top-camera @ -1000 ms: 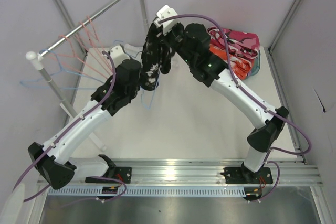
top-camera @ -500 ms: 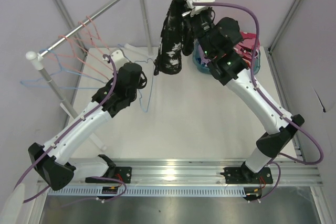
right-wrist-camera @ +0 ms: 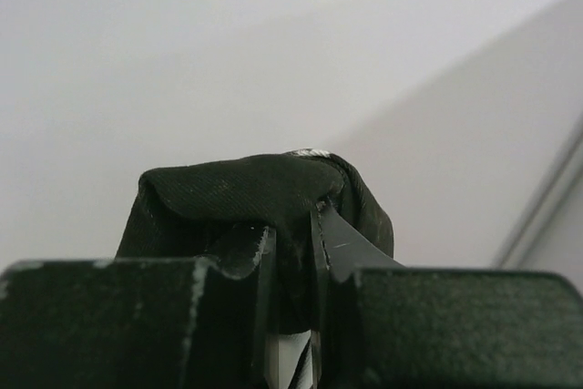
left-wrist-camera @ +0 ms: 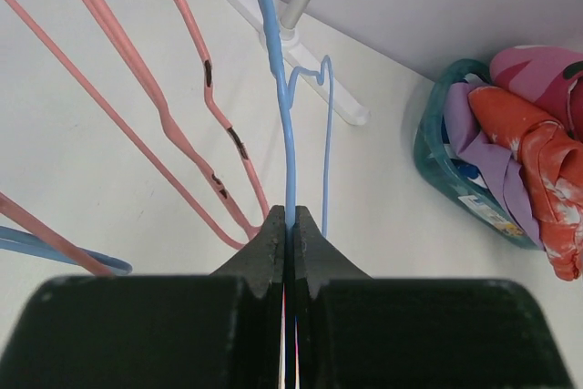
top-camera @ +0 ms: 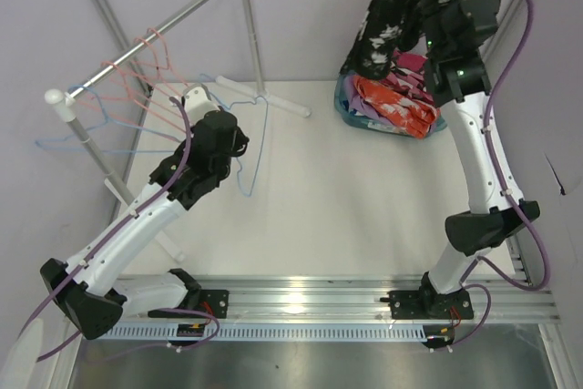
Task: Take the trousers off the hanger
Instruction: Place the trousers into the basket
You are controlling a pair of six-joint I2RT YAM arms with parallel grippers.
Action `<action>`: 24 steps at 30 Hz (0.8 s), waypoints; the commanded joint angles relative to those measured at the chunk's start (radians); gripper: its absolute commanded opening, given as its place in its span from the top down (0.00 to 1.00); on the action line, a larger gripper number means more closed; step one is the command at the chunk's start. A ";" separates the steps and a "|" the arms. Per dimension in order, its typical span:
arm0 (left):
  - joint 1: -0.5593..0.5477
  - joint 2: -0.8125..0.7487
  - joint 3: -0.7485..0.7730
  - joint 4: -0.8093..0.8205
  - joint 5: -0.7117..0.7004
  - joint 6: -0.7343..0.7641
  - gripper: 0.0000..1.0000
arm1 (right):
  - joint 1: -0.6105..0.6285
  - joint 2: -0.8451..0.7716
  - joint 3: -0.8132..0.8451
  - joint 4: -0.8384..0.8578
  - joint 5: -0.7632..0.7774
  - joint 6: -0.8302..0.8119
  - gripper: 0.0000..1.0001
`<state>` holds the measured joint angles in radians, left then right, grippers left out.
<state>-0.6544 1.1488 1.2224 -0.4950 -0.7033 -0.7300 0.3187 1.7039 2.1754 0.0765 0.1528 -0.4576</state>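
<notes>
Since a second ago, our right arm has carried the black speckled trousers (top-camera: 381,29) off the blue hanger (left-wrist-camera: 288,161), up and rightward. At left, our left tool (left-wrist-camera: 290,218) pinches the bare hanger's wire over the worktop (top-camera: 346,198). At right, our right tool (right-wrist-camera: 293,243) grips the trousers, dangling above the teal basket (left-wrist-camera: 426,143) of other pairs (top-camera: 396,107).

The rack (top-camera: 155,29) stood at the far left of the table (top-camera: 364,198), with spare hangers (top-camera: 137,75) on its rail. Right of it, the left gripper (left-wrist-camera: 290,230) held one hanger (left-wrist-camera: 289,152) over the table. At the far right, piled trousers (top-camera: 392,102) lay in the basket (left-wrist-camera: 426,148), and the held trousers (top-camera: 383,25) hung from the right gripper (right-wrist-camera: 293,252) above it.
</notes>
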 commanded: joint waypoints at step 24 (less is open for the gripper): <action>0.016 0.026 -0.035 0.124 -0.030 0.078 1.00 | -0.596 0.387 0.311 0.463 -0.528 0.165 1.00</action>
<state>-0.6472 1.1664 1.2003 -0.4526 -0.7151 -0.6807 -0.2832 2.0739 2.4001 0.2668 -0.2157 -0.2886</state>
